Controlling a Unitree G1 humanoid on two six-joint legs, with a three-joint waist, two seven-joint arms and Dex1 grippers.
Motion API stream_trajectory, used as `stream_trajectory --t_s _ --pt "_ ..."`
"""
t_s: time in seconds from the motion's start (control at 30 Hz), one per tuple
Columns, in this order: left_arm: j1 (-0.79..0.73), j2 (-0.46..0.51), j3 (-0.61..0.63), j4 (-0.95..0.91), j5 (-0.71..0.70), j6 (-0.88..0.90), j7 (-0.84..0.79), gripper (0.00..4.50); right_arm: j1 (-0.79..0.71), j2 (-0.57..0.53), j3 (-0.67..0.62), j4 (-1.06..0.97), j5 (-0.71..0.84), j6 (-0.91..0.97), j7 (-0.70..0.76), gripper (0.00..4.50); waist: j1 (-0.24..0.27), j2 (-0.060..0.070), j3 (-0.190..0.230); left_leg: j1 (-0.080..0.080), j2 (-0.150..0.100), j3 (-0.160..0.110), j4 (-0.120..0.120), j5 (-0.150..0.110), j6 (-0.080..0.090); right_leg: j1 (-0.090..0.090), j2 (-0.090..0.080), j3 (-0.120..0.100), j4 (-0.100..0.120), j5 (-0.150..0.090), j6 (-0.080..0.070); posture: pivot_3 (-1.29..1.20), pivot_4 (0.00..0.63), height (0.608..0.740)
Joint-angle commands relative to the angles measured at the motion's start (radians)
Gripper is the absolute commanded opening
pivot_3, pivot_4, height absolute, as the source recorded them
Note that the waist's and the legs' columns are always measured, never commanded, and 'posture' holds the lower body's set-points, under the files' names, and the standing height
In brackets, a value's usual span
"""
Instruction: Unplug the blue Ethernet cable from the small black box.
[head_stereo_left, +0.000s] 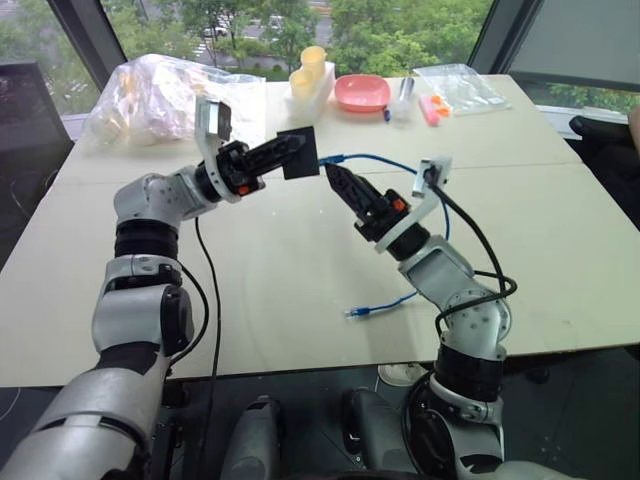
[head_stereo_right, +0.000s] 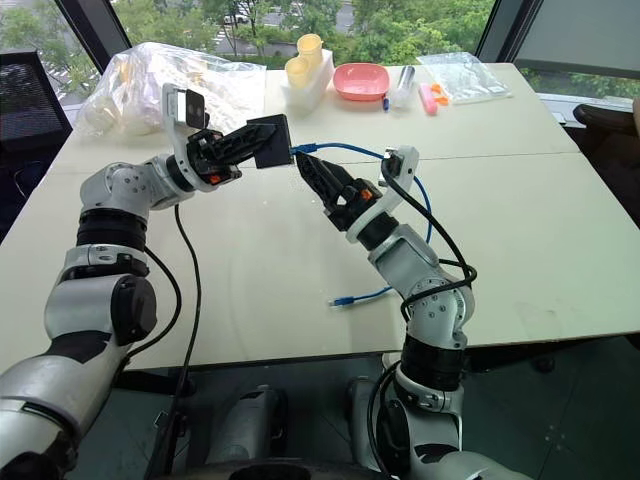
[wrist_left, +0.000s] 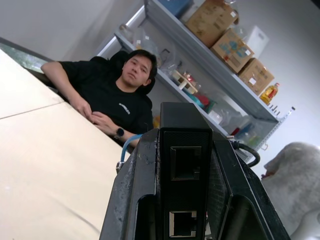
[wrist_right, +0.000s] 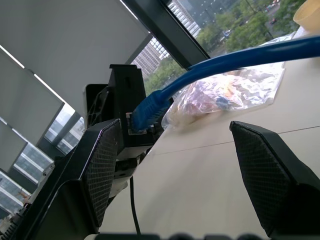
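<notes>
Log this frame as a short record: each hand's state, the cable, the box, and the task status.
left hand: shut on the small flat matte-black box, held above the table
right hand: open, fingers either side of the cable near the box
thin bright-blue Ethernet cable: one plug still in the box's port, the other end lying on the pale tabletop
task status: not yet unplugged

Small black box (wrist_left: 185, 150): matt plastic. Blue Ethernet cable (wrist_right: 235, 57): smooth sheath (slight sheen). Table (head_stereo_left: 300, 280): matt, pale.
</notes>
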Motion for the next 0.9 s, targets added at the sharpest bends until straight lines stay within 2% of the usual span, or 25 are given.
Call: stream_trajectory --t_s 0.03,0.33,0.43,0.6,0.63,0.9 --pt "0.004 -0.005 0.003 -0.056 -0.037 0.014 0.003 0.52 -0.013 0.001 0.026 -0.013 0.034 -0.033 0.006 3.62 0.0 0.0 0.0 0.0 0.0 0.0 0.0 0.0 0.0 0.0 0.0 0.0 0.0 0.0 0.0 0.0 0.15 0.74" --pt "0.02 -0.019 -0.007 -0.081 -0.052 0.023 0.012 0.52 -0.011 -0.007 0.051 0.001 0.045 -0.073 -0.005 3.62 0.001 0.0 0.0 0.0 0.0 0.0 0.0 0.0 0.0 0.0 0.0 0.0 -0.001 0.0 0.0 0.0 0.15 0.74" --pt "0.018 -0.017 -0.007 -0.079 -0.057 0.025 0.013 0.52 -0.001 0.002 0.054 -0.006 0.064 -0.091 -0.003 2.82 0.001 0.0 0.0 0.0 0.0 0.0 0.0 0.0 0.0 0.0 0.0 0.0 -0.001 0.0 0.0 0.0 0.15 0.74" --pt "0.018 -0.013 -0.005 -0.077 -0.06 0.026 0.018 0.52 0.01 0.007 0.056 -0.012 0.115 -0.111 0.007 0.29 0.0 0.0 0.0 0.0 0.0 0.0 0.0 0.0 0.0 0.0 0.0 0.0 -0.001 0.0 0.0 0.0 0.15 0.74" --pt "0.019 -0.012 -0.005 -0.077 -0.063 0.027 0.019 0.52 0.012 0.006 0.061 -0.012 0.12 -0.116 0.009 0.03 0.0 0.0 0.0 0.0 0.0 0.0 0.0 0.0 0.0 0.0 0.0 0.0 -0.001 0.0 0.0 0.0 0.15 0.74" --pt "0.025 -0.011 0.0 -0.083 -0.076 0.026 0.039 0.52 0.021 0.009 0.082 -0.002 0.153 -0.143 0.019 0.01 0.001 0.0 0.0 0.0 0.0 0.0 0.0 0.0 0.0 0.0 0.0 0.0 -0.001 0.0 0.0 0.0 0.15 0.74"
